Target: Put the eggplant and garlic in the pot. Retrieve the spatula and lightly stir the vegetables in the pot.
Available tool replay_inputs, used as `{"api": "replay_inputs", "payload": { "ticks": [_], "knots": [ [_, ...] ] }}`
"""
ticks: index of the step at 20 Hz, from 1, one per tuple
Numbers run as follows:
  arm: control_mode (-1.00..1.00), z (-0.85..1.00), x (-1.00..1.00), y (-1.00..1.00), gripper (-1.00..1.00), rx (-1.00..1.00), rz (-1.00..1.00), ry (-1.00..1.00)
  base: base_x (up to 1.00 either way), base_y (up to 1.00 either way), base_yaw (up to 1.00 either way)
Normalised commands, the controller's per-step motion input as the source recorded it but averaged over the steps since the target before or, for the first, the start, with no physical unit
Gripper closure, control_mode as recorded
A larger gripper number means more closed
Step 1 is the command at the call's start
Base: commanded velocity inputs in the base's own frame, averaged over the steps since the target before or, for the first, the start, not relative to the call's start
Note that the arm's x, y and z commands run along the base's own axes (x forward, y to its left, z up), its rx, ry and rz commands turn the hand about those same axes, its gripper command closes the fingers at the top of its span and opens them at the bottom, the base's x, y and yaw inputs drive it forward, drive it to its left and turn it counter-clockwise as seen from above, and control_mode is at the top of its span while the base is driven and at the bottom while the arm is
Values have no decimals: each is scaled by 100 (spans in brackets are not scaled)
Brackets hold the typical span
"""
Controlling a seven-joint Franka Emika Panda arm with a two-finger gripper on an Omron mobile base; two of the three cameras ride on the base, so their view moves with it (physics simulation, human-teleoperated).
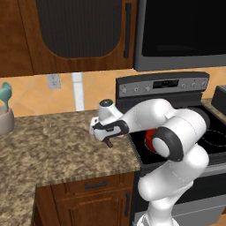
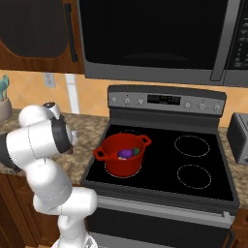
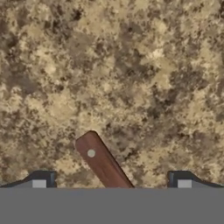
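My tool (image 3: 111,183) hangs spread over the speckled granite worktop (image 3: 131,65), the spatula's rounded brown wooden handle (image 3: 103,164) at six o'clock; the right base view shows the glossy purple eggplant (image 2: 125,153) inside the round red pot (image 2: 122,155).

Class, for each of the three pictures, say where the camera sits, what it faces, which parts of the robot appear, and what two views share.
Left base view: behind the arm's left, facing the counter and stove; the white arm shows, its gripper low over the counter edge.
Right base view: behind the arm's right, facing the stove and the red pot holding the eggplant; the arm shows at left.
Hand view: looks down at the counter; two open jaws flank the spatula handle.
Shared: both base views show the stove and pot.
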Motion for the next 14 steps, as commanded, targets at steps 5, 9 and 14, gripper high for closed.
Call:
{"api": "replay_inputs", "payload": {
  "ticks": [5,9,14],
  "knots": [
    [-100,-26,1,-6,-100,0,15,0,0,0,0],
    [-100,-19,3,-18,-100,0,15,0,0,0,0],
    [-100,-21,2,-11,-100,0,14,0,0,0,0]
  ]
}}
